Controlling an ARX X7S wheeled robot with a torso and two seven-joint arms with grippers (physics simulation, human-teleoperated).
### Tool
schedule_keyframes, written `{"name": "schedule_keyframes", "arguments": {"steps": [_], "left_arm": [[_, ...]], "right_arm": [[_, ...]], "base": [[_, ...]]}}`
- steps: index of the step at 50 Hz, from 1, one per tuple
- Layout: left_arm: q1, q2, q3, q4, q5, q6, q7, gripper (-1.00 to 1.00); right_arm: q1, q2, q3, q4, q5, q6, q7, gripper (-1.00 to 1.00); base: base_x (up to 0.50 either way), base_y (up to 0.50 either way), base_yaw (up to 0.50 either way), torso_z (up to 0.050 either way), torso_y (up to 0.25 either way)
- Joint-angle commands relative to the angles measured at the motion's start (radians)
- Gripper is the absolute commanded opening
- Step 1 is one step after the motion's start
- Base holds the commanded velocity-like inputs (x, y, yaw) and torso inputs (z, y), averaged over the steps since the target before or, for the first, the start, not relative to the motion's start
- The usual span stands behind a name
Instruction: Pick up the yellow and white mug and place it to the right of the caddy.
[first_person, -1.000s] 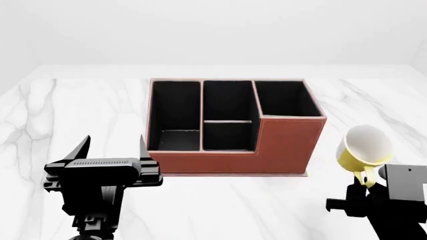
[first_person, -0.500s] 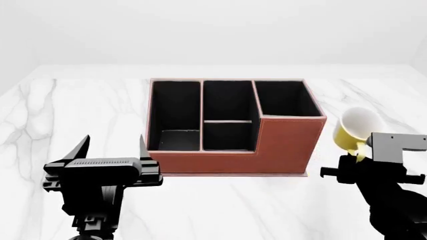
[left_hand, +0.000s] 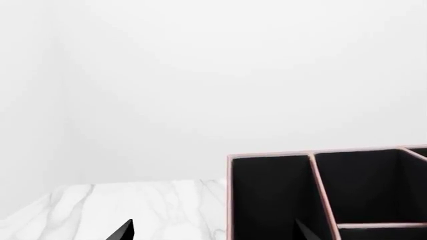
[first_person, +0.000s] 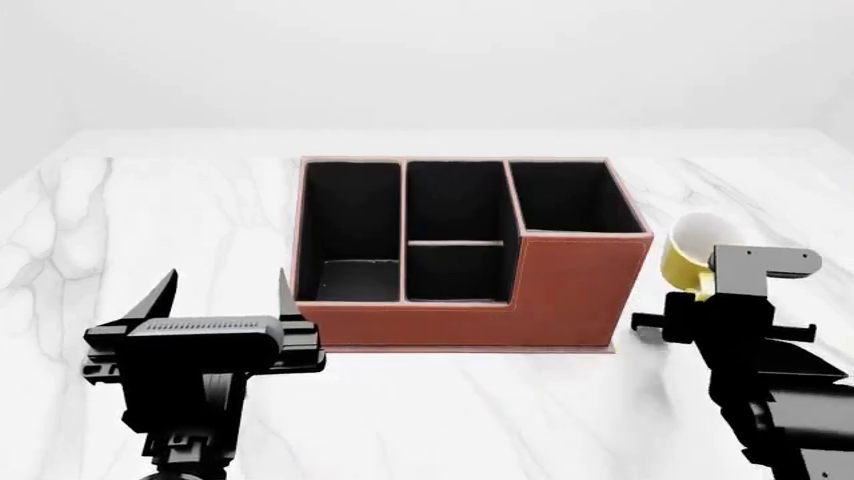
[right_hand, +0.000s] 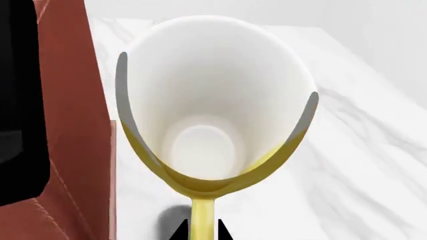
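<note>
Reddish-brown leather-like caddy (first_person: 467, 255) with four black-lined compartments, one glossy yellow and white mug (first_person: 689, 256) at its 3 o'clock, handle pinched by right tool (first_person: 694, 300), left tool (first_person: 227, 300) spread open over marble table (first_person: 147, 215).

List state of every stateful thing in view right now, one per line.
yellow and white mug: empty, tilted, held by its handle, just right of the caddy; can't tell whether it touches the table.
caddy: upright on the marble table, visible compartments empty.
right gripper: shut on the mug handle.
left gripper: open, empty, near the caddy's left front corner.
</note>
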Motion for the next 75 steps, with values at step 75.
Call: {"name": "schedule_keyframes", "arguments": {"steps": [75], "left_arm": [[-0.001,-0.024,0.016,0.009,-0.026,0.007,-0.031,1.00]], "right_arm": [[0.281,-0.129,-0.117,0.911,-0.190,-0.402,-0.163,-1.00]], "base": [[0.00,0.00,0.00,0.000,0.001]]}}
